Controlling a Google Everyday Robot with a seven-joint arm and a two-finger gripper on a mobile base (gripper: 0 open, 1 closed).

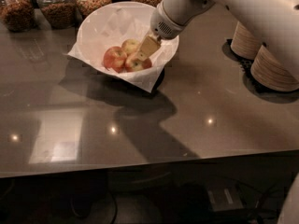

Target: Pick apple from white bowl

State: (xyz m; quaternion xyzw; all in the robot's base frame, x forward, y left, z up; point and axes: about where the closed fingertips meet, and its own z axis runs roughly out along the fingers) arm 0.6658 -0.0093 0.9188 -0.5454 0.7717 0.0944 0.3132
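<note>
The grey table runs open from 6 o'clock to its near edge. The white arm comes in from 2 o'clock. The white bowl sits at 11 o'clock, its paper corners spilling over the rim. The gripper dips inside, its tip on the apple at the bowl's 5 o'clock. I cannot tell its grip.

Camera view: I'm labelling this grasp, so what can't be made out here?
1. The pincer is down in the white bowl among the apples; its own body hides which apple it touches, if any.
2. Stacked paper bowls: partly hidden behind the arm and cut by the right edge.
3. Jars: tops cut off by the top edge.
4. The bowl's bottom is covered by paper.
</note>
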